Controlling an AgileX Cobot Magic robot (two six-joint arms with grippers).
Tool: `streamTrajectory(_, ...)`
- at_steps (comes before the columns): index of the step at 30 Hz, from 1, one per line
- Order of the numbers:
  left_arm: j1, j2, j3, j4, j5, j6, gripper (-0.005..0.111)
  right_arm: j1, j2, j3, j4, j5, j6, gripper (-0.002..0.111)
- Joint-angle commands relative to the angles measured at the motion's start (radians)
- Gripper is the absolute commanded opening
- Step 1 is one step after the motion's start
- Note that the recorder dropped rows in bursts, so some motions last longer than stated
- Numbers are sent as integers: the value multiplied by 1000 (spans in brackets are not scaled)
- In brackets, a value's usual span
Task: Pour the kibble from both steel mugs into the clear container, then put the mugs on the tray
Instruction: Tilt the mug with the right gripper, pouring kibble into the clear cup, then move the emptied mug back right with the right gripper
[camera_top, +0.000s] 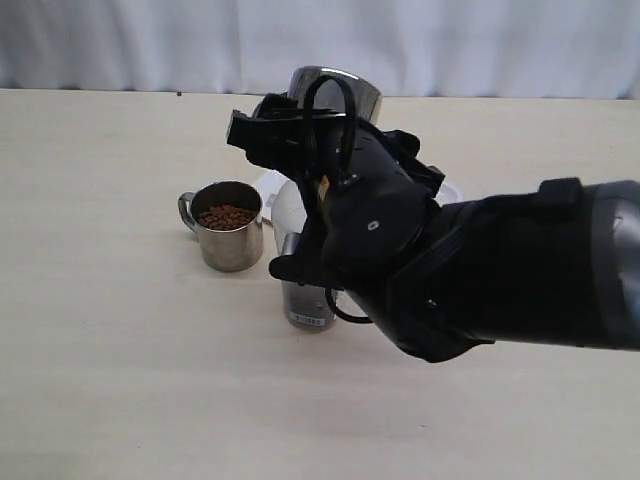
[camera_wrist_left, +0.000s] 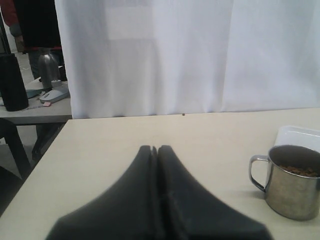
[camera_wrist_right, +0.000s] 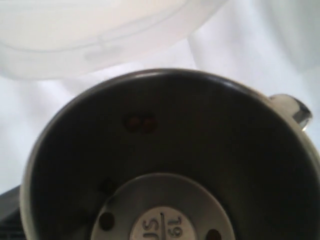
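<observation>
My right gripper (camera_top: 300, 122) is shut on a steel mug (camera_top: 337, 90), held upturned and tilted above the clear container (camera_top: 305, 300), which my arm mostly hides. In the right wrist view I look into that mug (camera_wrist_right: 165, 150); only a few kibble pellets (camera_wrist_right: 140, 121) cling inside, and the container's rim (camera_wrist_right: 95, 45) lies just beyond its mouth. The second steel mug (camera_top: 228, 228) stands upright left of the container, holding kibble (camera_top: 226, 216). My left gripper (camera_wrist_left: 154, 148) is shut and empty, well above the table, with that mug (camera_wrist_left: 292, 182) off to one side.
The white tray (camera_top: 268, 184) lies just behind the container and mug, mostly covered by my right arm; a corner of the tray (camera_wrist_left: 300, 135) also shows in the left wrist view. A white curtain backs the table. Bare tabletop stretches left and front.
</observation>
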Motion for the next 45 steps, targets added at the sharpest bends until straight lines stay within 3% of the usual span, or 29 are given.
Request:
streamTrajectory(1, -8, -2, 3, -2, -13, -1, 0, 38, -4, -4, -12, 124, 16, 5)
streamTrajectory(6, -8, -2, 3, -2, -13, -1, 0, 69, 7, -4, -12, 120, 42, 5)
streamTrajectory(10, -8, -2, 3, -2, -13, -1, 0, 67, 14, -6, -12, 242, 69, 5)
streamTrajectory(15, -8, -2, 3, -2, -13, -1, 0, 69, 26, 5, -12, 189, 112, 5)
streamTrajectory(18, -8, -2, 3, -2, -13, -1, 0, 67, 26, 5, -12, 217, 323, 5)
streamTrajectory(27, -8, -2, 3, -2, -13, -1, 0, 8, -49, 3, -12, 198, 694, 5)
streamTrajectory(33, -8, -2, 3, -2, -13, -1, 0, -120, -170, 3, 99, -59, 1162, 5)
streamTrajectory(38, -8, -2, 3, -2, -13, -1, 0, -310, -261, 5, 153, -222, 1716, 5)
streamTrajectory(40, -8, -2, 3, -2, -13, -1, 0, -396, -289, 19, 208, -366, 1773, 5)
streamTrajectory(45, -8, -2, 3, -2, -13, -1, 0, -629, -308, 112, 218, -918, 1773, 5)
